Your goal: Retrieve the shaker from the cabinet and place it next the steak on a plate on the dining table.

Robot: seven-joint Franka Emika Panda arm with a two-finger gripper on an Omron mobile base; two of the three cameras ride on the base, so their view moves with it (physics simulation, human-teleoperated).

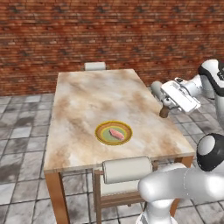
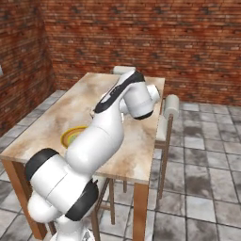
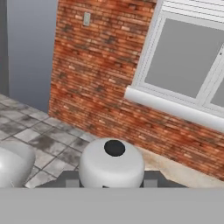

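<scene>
Gripping the shaker (image 1: pixel 165 112), gripper (image 1: pixel 166 106) jaws closed on it, held above the right edge of the dining table (image 1: pixel 87 100). Plate (image 1: pixel 101 135) sits near the table's front edge, steak (image 1: pixel 116 134) on it, well apart from shaker.

Both base views look down over the dining table (image 1: pixel 87 100) from behind (opposite sides); the hand view faces a brick wall (image 3: pixel 96 78).
</scene>
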